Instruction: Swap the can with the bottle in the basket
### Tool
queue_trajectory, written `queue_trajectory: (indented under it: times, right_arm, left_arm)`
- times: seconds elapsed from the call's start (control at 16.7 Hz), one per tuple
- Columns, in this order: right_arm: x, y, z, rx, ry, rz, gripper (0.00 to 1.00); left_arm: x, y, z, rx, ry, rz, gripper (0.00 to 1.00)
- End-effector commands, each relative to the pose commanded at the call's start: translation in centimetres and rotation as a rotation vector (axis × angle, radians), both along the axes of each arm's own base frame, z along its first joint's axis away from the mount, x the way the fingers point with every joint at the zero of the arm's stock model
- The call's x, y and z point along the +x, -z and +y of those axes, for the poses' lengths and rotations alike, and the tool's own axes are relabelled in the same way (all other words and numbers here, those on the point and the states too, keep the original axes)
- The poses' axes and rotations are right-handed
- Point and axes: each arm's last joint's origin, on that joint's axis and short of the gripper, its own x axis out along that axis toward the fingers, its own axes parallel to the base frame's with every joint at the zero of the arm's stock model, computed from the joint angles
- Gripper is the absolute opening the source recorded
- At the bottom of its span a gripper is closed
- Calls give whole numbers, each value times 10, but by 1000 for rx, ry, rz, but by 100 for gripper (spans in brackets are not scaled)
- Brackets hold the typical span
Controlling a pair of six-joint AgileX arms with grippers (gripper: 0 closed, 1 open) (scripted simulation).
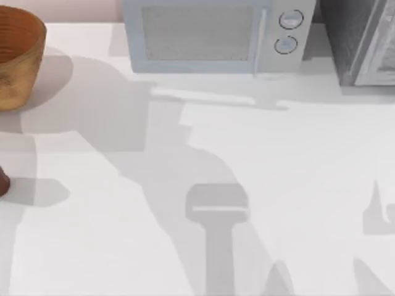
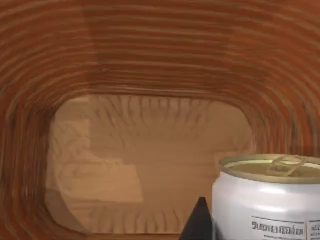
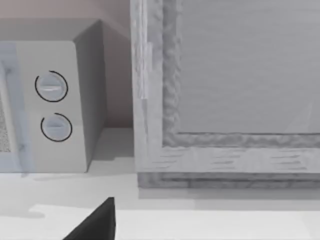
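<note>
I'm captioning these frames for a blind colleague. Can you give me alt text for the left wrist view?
A silver can with a dull gold pull-tab top sits close to the camera, inside the orange-brown woven basket, whose ribbed walls curve around a paler floor. A dark fingertip of the left end effector pokes up beside the can.

open table [image 1: 296,172] centre, microwave [image 1: 216,34] behind, basket [image 1: 18,55] far left

Kitchen-like setting, rendered. White countertop [image 1: 259,154] runs wall to wall. Pale microwave [image 1: 213,34] with two round dials [image 1: 290,20] stands at the back edge. Beside it, at the right, a grey framed appliance door [image 3: 240,75]. Woven basket [image 1: 18,58] at far left.
</note>
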Motion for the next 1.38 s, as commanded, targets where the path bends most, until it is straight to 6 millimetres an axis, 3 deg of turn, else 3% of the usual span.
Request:
queue_trajectory:
  times: [0.24,0.36,0.48,0.72,0.9,1.14,1.38]
  right_arm:
    - [0,0,0,0,0,0,100]
    - [0,0,0,0,0,0,100]
    - [0,0,0,0,0,0,100]
    - [0,0,0,0,0,0,100]
    - [0,0,0,0,0,0,100]
    - [0,0,0,0,0,0,100]
    - [0,0,0,0,0,0,100]
  left_arm:
    - [-86,-61,-34,72,-24,-242,0]
    - [-138,-74,-51,98,-35,-369,0]
    - [-190,-72,-65,116,-46,-491,0]
    - [-276,-33,-83,130,-63,-708,0]
    - [-314,14,-91,128,-69,-833,0]
    - [-334,71,-95,119,-68,-944,0]
    - [-336,101,-97,113,-62,-994,0]
